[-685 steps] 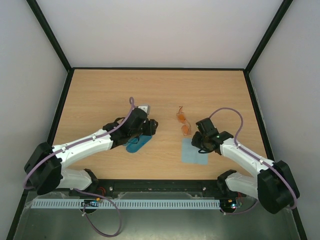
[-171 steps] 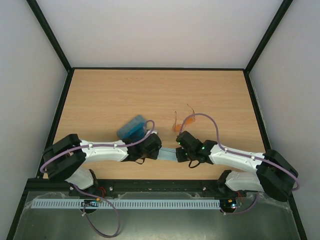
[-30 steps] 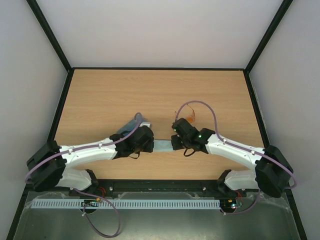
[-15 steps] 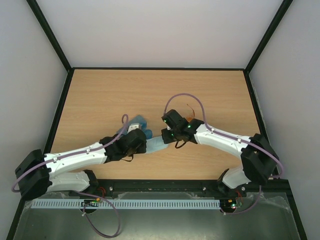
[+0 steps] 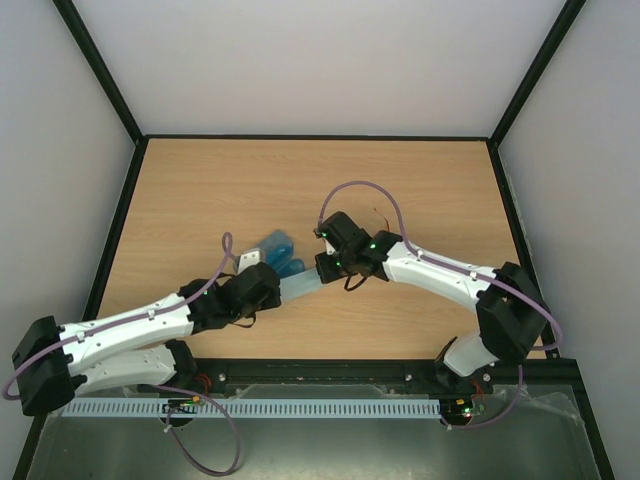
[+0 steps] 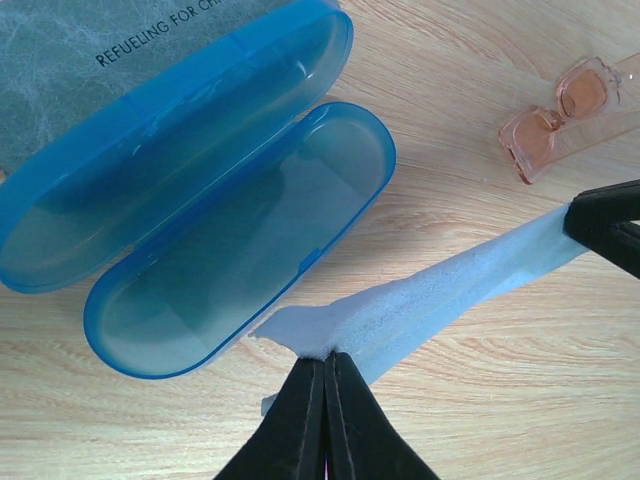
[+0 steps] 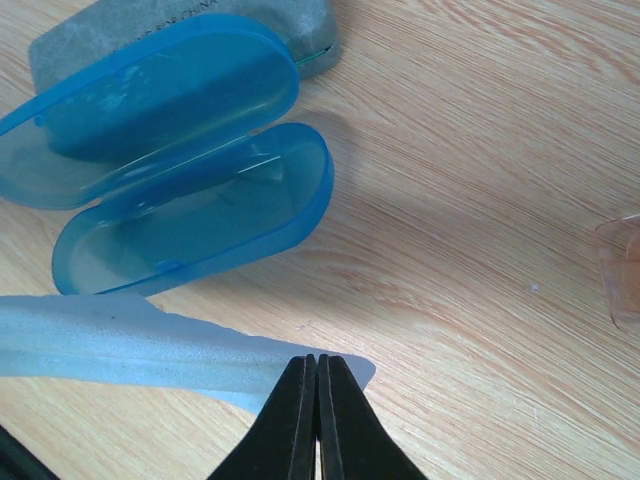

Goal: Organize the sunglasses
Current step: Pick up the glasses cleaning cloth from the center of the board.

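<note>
A pale blue cloth is pulled into a narrow band between my two grippers. My left gripper is shut on one end of the cloth, my right gripper is shut on the other end. The band runs just beside the open half of a blue case, which also shows in the top view. One pair of sunglasses with orange-pink lenses lies on the wood beyond the cloth; one lens shows at the right wrist view's edge. In the top view my right arm mostly hides them.
A grey-green closed case with printed lettering lies against the blue case's lid. The wooden table is ringed by a black frame and pale walls. My right gripper's fingers show at the cloth's far end.
Both grippers have carried the stretched cloth leftward, up beside the open blue case. The left arm has drawn back; the right arm has reached further left, covering the sunglasses from above.
</note>
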`<state>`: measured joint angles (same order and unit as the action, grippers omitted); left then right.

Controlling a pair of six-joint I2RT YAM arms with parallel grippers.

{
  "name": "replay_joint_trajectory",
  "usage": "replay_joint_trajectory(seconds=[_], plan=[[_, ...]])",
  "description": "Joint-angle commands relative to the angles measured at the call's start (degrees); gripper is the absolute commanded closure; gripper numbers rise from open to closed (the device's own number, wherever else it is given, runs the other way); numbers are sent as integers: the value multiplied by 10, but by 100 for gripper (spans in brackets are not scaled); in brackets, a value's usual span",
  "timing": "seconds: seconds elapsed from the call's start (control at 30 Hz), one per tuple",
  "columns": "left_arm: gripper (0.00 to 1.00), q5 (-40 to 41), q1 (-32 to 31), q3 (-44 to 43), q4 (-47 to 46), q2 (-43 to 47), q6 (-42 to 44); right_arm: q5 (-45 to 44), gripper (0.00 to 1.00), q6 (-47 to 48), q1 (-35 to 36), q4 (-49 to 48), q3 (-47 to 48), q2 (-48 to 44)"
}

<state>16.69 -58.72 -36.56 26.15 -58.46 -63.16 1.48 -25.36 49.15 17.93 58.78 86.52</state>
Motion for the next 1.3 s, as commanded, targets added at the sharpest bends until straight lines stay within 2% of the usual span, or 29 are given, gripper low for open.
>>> replay_joint_trajectory(seconds=[0.0, 0.77, 0.97, 1.27], plan=[[98, 26, -12, -2, 39, 18, -31, 20, 99, 15, 2, 28, 6, -24], [98, 60, -128, -7, 63, 8, -168, 40, 99, 7, 30, 52, -28, -81], [98, 66, -114, 9, 68, 16, -172, 45, 99, 10, 30, 35, -24, -42], [98, 32, -42, 48, 40, 24, -128, 40, 99, 36, 30, 27, 31, 49]])
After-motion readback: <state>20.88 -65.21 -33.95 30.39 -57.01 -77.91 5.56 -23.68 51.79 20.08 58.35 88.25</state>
